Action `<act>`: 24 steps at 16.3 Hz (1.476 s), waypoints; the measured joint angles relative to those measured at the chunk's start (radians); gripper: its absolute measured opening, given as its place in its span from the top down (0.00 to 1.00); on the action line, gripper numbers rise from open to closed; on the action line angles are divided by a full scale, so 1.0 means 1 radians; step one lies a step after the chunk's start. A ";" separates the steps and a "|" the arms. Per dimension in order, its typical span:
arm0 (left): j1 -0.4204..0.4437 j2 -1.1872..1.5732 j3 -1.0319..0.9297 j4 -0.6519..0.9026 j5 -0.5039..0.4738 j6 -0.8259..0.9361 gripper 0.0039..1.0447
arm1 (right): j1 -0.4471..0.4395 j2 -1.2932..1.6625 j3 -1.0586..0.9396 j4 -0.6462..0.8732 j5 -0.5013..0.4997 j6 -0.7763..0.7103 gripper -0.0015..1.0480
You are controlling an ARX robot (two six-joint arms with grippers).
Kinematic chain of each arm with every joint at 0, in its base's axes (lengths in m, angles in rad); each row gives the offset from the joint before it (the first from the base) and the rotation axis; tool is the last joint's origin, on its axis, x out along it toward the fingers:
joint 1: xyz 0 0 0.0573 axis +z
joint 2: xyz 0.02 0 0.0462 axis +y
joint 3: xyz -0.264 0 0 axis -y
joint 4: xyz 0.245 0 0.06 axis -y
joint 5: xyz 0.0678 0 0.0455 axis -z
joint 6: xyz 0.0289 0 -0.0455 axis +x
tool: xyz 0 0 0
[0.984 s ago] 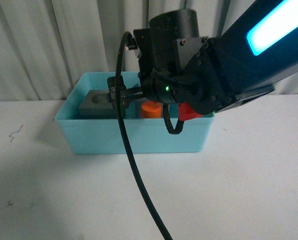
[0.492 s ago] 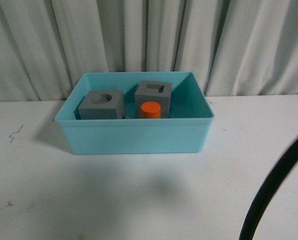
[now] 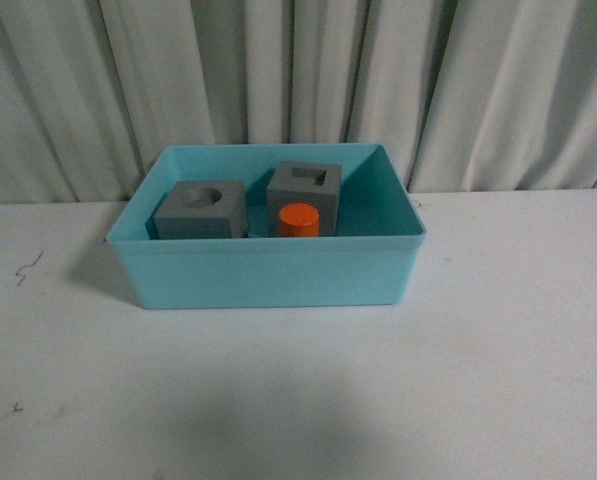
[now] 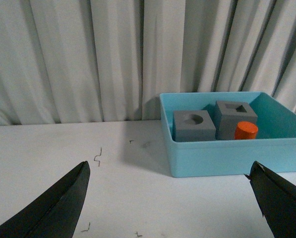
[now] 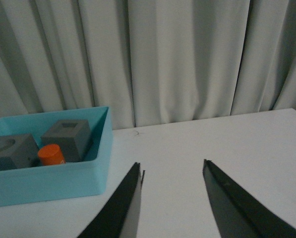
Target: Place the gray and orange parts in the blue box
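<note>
All three views face the blue box [image 3: 268, 275].

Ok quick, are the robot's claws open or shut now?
Left gripper: open, holding nothing.
Right gripper: open, holding nothing.

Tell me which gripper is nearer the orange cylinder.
Probably the right. The right gripper is half open, well back from the blue box, the orange cylinder out of reach. The left gripper, also open, views it from farther back.
</note>
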 joint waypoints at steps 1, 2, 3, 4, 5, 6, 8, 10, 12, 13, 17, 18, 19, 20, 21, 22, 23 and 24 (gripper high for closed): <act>0.000 0.000 0.000 0.000 0.000 0.000 0.06 | -0.034 -0.050 -0.008 -0.043 -0.040 -0.026 0.68; 0.000 0.000 0.000 0.000 0.000 0.000 0.06 | -0.062 -0.081 -0.025 -0.065 -0.069 -0.035 0.78; 0.000 0.000 0.000 0.000 0.000 0.000 0.06 | -0.092 -0.095 -0.060 -0.042 -0.099 -0.040 0.90; 0.000 0.000 0.000 0.000 0.000 0.000 0.06 | -0.118 -0.132 -0.062 -0.090 -0.122 -0.051 0.98; 0.000 0.000 0.000 0.000 0.000 0.000 0.06 | -0.140 -0.192 -0.062 -0.129 -0.146 -0.052 0.98; 0.000 0.000 0.000 0.000 0.000 0.000 0.06 | -0.161 -0.241 -0.062 -0.167 -0.166 -0.053 0.98; 0.000 0.000 0.000 0.000 0.000 0.000 0.06 | -0.225 -0.311 -0.062 -0.247 -0.253 -0.053 0.98; 0.000 0.000 0.000 0.000 0.000 0.000 0.06 | -0.298 -0.377 -0.063 -0.301 -0.292 -0.053 0.98; 0.000 0.000 0.000 0.000 0.000 0.000 0.06 | -0.293 -0.426 -0.063 -0.360 -0.301 -0.053 0.98; 0.000 0.000 0.000 0.000 0.000 0.000 0.06 | -0.293 -0.451 -0.063 -0.375 -0.301 -0.053 0.98; 0.000 0.000 0.000 0.000 0.000 0.000 0.06 | -0.293 -0.527 -0.063 -0.455 -0.301 -0.053 0.98; 0.000 0.000 0.000 0.000 0.000 0.000 0.06 | -0.293 -0.543 -0.063 -0.472 -0.301 -0.053 0.98; 0.000 0.000 0.000 0.000 0.000 0.000 0.06 | -0.293 -0.594 -0.061 -0.553 -0.300 -0.053 0.98; 0.000 0.000 0.000 0.000 -0.002 0.000 0.06 | -0.293 -0.687 -0.062 -0.658 -0.302 -0.053 0.98; 0.000 0.000 0.000 0.000 0.000 0.000 0.06 | -0.293 -0.715 -0.058 -0.634 -0.302 -0.053 0.98; 0.000 0.000 0.000 0.000 0.000 0.000 0.06 | -0.293 -0.712 -0.058 -0.641 -0.301 -0.053 0.98; 0.000 0.000 0.000 0.001 0.000 0.000 0.06 | -0.293 -0.715 -0.062 -0.651 -0.302 -0.053 0.98; 0.000 0.000 0.000 0.000 0.000 0.000 0.06 | -0.293 -0.715 -0.062 -0.660 -0.302 -0.054 0.98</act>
